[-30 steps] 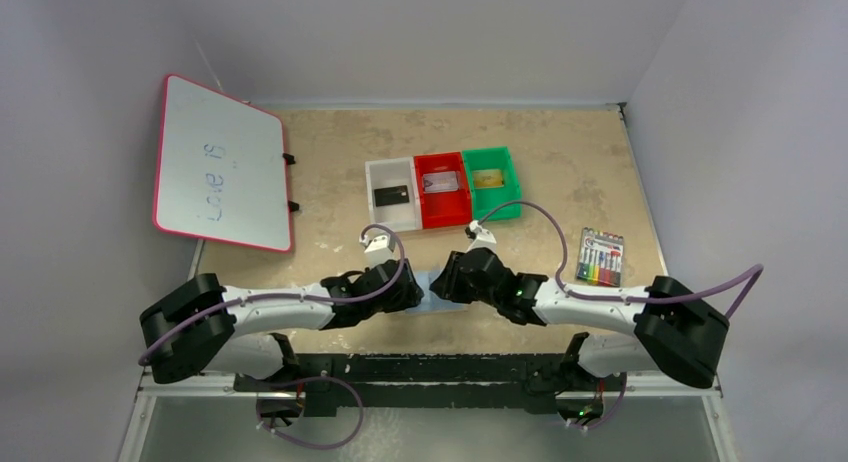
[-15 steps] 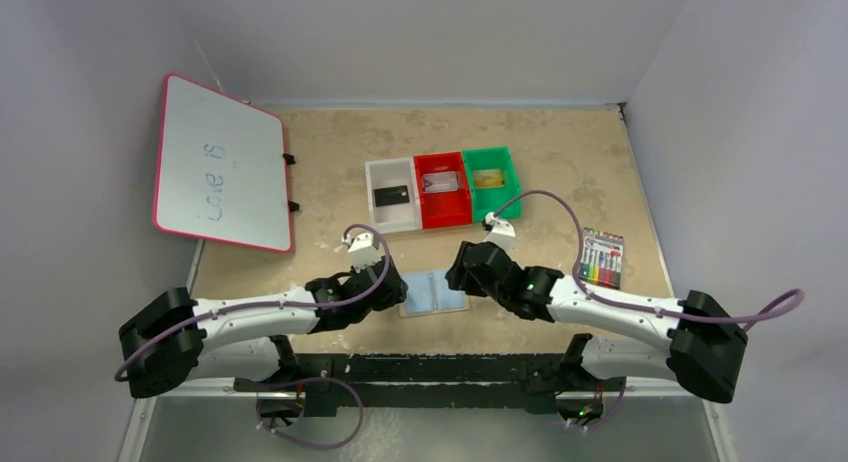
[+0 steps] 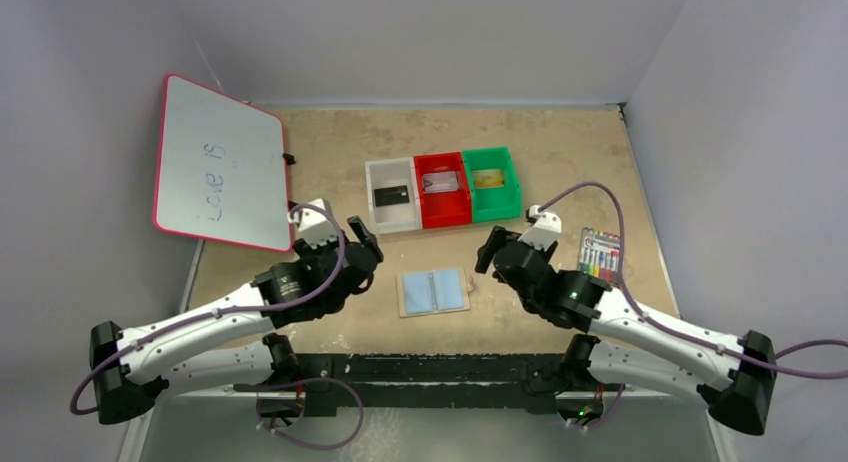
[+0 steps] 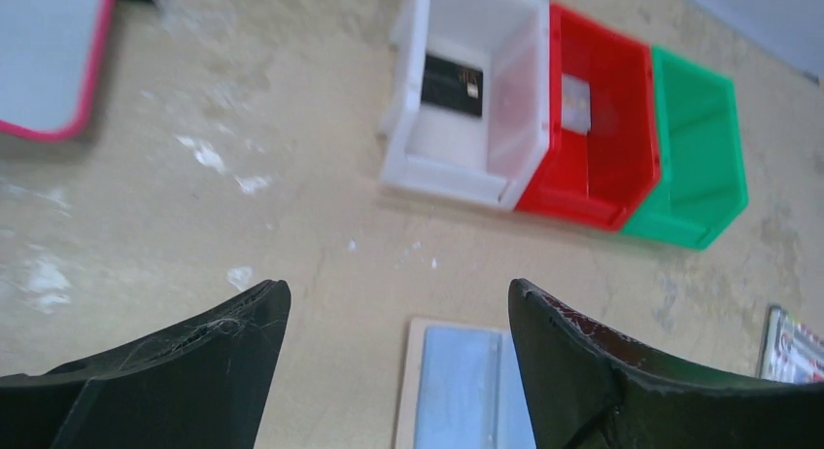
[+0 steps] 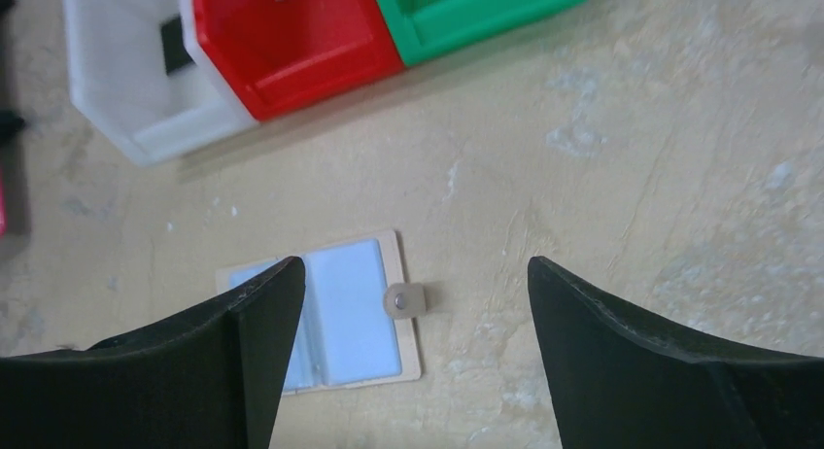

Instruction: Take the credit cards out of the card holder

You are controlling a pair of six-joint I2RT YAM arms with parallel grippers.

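holder [image 3: 434, 292]: lying open and flat on the table [image 3: 560, 162], both blue-grey panels face up, and a little tan snap tab [image 5: 406, 300] sticks out of its right edge. It sits just in front of the bins, between the two grippers, and neither one touches it.
panels: plain pale blue as far as I can see.
left gripper [image 4: 398, 303]: fingers spread wide with nothing between them, up off the table to the holder's left.
right gripper [image 5: 416, 269]: same deal, spread wide and holding nothing, to the holder's right.
black card [image 3: 391, 195]: flat on the bottom of the white bin [image 3: 380, 222].
silver card [image 3: 441, 182]: in the red bin [image 3: 445, 219].
gold card [image 3: 487, 178]: in the green bin [image 3: 510, 182].
bins: white, red and green, left to right, touching side by side.
whiteboard [image 3: 215, 162]: pink frame, far left, hanging over the table's left edge, with some scribble on it.
markers [image 3: 601, 258]: a pack lying flat on the right, next to the right arm.
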